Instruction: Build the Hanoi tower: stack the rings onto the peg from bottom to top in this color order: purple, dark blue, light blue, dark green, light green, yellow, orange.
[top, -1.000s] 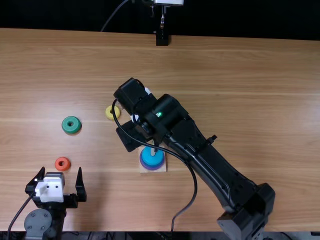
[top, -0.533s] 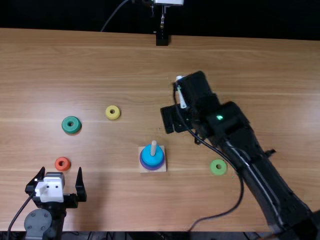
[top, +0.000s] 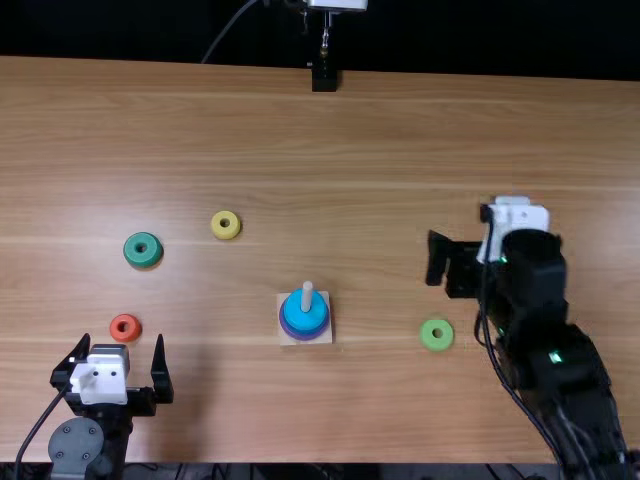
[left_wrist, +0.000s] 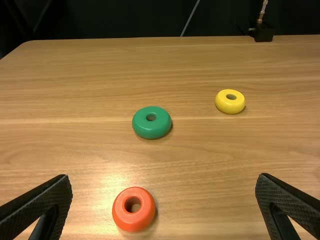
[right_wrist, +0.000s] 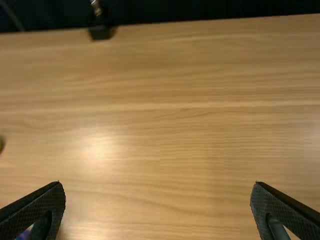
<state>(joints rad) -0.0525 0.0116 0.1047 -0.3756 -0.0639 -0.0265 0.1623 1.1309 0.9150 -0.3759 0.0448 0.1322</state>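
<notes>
Dark green ring (top: 143, 259), I'd say next for the peg (top: 307, 295), lies left of centre in the frame, just up past the orange ring (top: 127, 335) from the left fingers (top: 160, 378), spread and nearer it than the right fingers (right_wrist: 286, 207), also spread.

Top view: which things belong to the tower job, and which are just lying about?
Job: peg, stacked rings, dark green ring, light green ring, yellow ring, orange ring.

Not job: black mount at the far edge, cable.
</notes>
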